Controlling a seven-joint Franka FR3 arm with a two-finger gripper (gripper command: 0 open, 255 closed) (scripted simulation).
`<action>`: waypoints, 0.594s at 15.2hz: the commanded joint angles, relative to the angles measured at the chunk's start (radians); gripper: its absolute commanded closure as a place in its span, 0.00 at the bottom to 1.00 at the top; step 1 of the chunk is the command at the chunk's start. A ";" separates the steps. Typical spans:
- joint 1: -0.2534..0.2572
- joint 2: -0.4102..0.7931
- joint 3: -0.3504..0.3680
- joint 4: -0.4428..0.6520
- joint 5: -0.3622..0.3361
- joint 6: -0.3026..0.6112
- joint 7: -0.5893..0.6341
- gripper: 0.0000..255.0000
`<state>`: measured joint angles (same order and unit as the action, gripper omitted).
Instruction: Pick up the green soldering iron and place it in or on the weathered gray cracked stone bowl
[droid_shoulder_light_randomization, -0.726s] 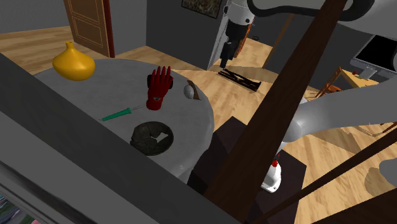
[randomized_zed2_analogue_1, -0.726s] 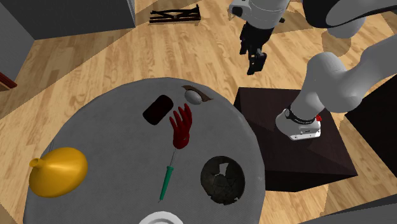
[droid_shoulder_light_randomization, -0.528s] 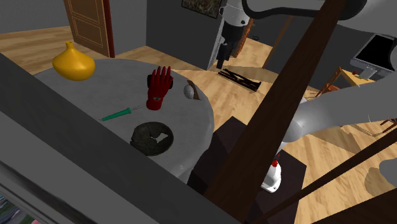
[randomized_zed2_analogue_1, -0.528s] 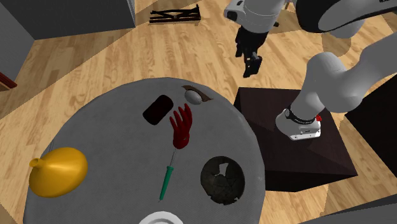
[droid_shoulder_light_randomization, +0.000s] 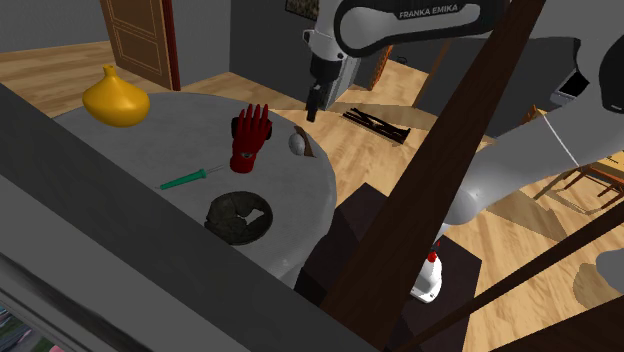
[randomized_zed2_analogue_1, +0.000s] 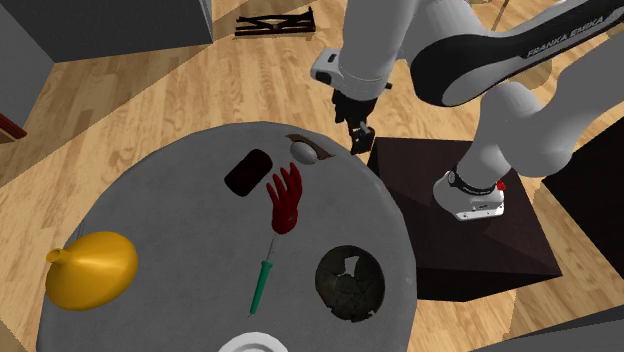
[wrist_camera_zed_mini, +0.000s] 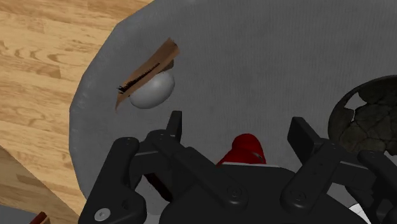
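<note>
The gripper (wrist_camera_zed_mini: 236, 124) is hanging over the grey table (wrist_camera_zed_mini: 254, 57), its two black fingers (wrist_camera_zed_mini: 173, 127) standing apart and clasping nothing. A red thing (wrist_camera_zed_mini: 245, 149) is showing between them, partly hidden by the hand. Beyond the fingers, near the table's edge, a pale grey lump (wrist_camera_zed_mini: 153, 90) is lying against a brown strip (wrist_camera_zed_mini: 147, 69). A dark cracked bowl (wrist_camera_zed_mini: 369, 114) is sitting beside one finger. Wooden floor (wrist_camera_zed_mini: 44, 57) is lying past the rim.
</note>
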<state>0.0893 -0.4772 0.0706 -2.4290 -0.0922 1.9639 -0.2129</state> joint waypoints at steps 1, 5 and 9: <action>0.012 0.063 0.009 0.011 -0.002 0.059 -0.015 0.00; 0.036 0.197 0.032 0.051 -0.012 0.161 -0.036 0.00; 0.057 0.332 0.058 0.107 -0.030 0.249 -0.052 0.00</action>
<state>0.1414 -0.1819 0.1219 -2.3394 -0.1162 2.1901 -0.2602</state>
